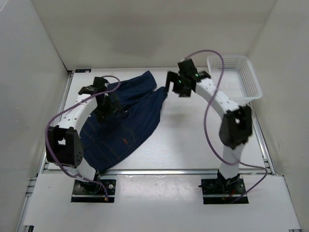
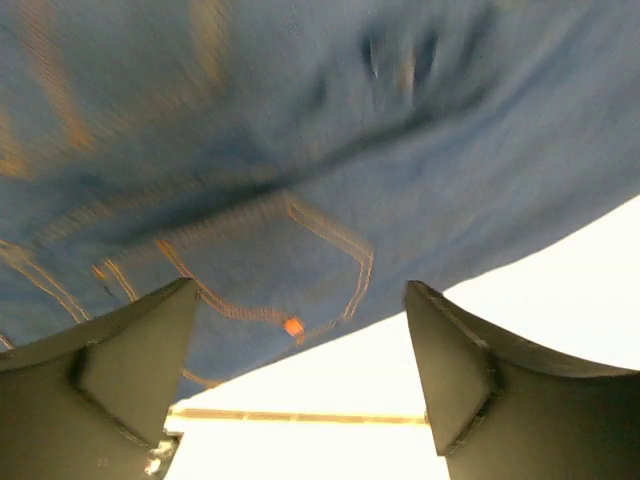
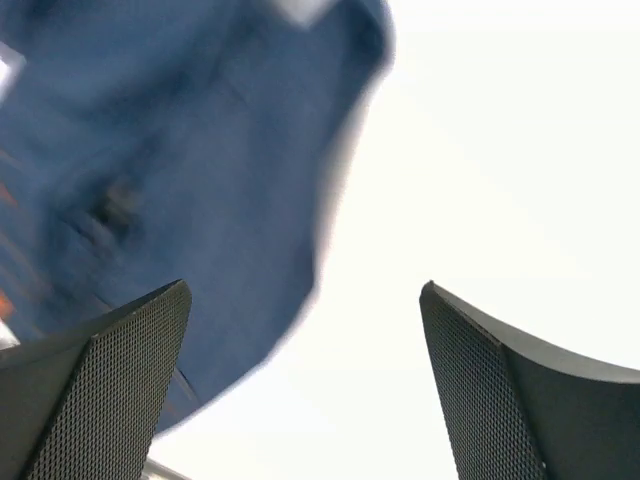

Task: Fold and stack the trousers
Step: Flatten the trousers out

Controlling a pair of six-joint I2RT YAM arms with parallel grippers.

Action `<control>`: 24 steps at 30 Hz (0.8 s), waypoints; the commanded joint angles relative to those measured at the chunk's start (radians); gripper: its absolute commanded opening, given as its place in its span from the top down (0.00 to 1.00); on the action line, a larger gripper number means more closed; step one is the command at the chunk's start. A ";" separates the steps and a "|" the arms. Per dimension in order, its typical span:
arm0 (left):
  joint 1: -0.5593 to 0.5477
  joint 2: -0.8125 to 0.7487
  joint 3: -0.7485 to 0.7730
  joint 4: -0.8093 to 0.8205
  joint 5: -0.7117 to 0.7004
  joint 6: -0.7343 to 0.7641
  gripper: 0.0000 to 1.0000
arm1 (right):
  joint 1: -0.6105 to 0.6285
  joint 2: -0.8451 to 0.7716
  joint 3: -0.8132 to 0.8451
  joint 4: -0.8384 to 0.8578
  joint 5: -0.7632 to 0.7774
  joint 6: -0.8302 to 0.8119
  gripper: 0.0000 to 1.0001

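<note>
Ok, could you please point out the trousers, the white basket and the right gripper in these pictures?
trousers (image 1: 123, 128): top external view, on the broad middle of the dark cloth.
white basket (image 1: 255, 77): top external view, on its right rim.
right gripper (image 3: 305, 288): right wrist view, midway between its two open fingertips.

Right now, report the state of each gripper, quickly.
Left gripper: open, empty, above the dark navy-blue denim jeans.
Right gripper: open, empty, beside the jeans' edge.
</note>
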 commanded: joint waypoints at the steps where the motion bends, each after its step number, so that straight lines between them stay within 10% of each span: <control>1: 0.181 -0.026 0.064 -0.076 -0.095 0.019 0.08 | 0.018 -0.270 -0.296 0.054 0.139 0.020 0.00; 7: 0.475 -0.002 -0.035 -0.001 -0.001 0.001 0.02 | 0.018 -0.563 -0.666 0.063 0.125 0.011 0.01; 15: 0.697 -0.007 -0.047 -0.001 -0.229 -0.090 0.02 | 0.036 -0.797 -0.794 -0.041 0.052 0.032 0.00; 24: 0.687 0.173 -0.045 0.027 -0.168 -0.062 0.12 | 0.036 -0.820 -0.676 -0.130 0.092 -0.003 0.00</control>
